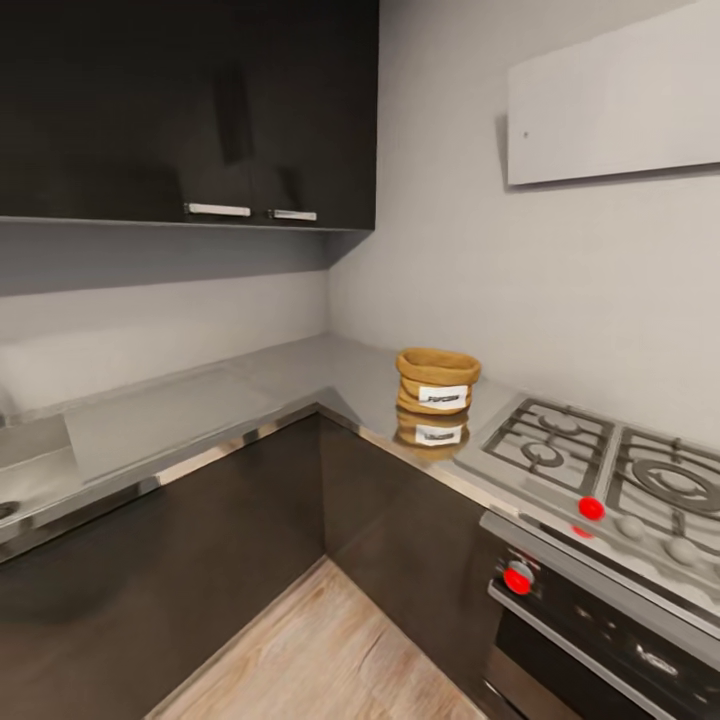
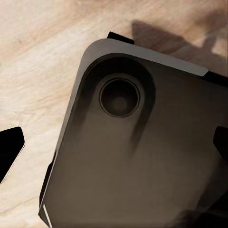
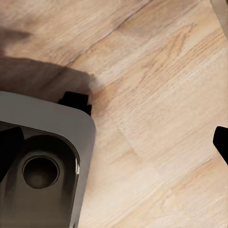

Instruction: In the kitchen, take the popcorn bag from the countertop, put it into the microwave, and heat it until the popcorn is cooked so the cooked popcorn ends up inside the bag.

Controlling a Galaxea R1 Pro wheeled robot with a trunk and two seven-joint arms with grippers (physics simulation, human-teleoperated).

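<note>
Popcorn bag: upright on countertop, on the right-hand run past the inside corner, about midway between the front edge and the wall and just beside the left edge of the gas hob. Apart from the hob, not touching.

Step in hand: approach. Bag not yet grasped, judging from both arms hanging low over the floor.

Left gripper: fingertips spread wide at the frame edges, nothing between them, aimed down at the robot base. Right gripper: one fingertip at the frame edge, a dark shape opposite against the base; read as spread wide and empty.

Next move, as judged:
- Close in on the right-hand run of the countertop.
- Raise one arm above the front edge.
- Bring the spread fingers around the bag body below the rolled rim.
- Keep clear of the hob grates and red knobs.
- Find the microwave before carrying.

Materials and shapes:
- Bag: tan-brown, cloth-like, squat and round, thick rolled rim, white label with dark lettering facing forward. Likely soft; expect yield under the fingers.
- Countertop: grey, glossy, L-shaped, mirror-like enough to reflect the bag and label.
- Hob: brushed steel, grey grates.
- Cabinet fronts: dark, flat, smooth.
- Floor: pale wood planks, visible grain.
</note>
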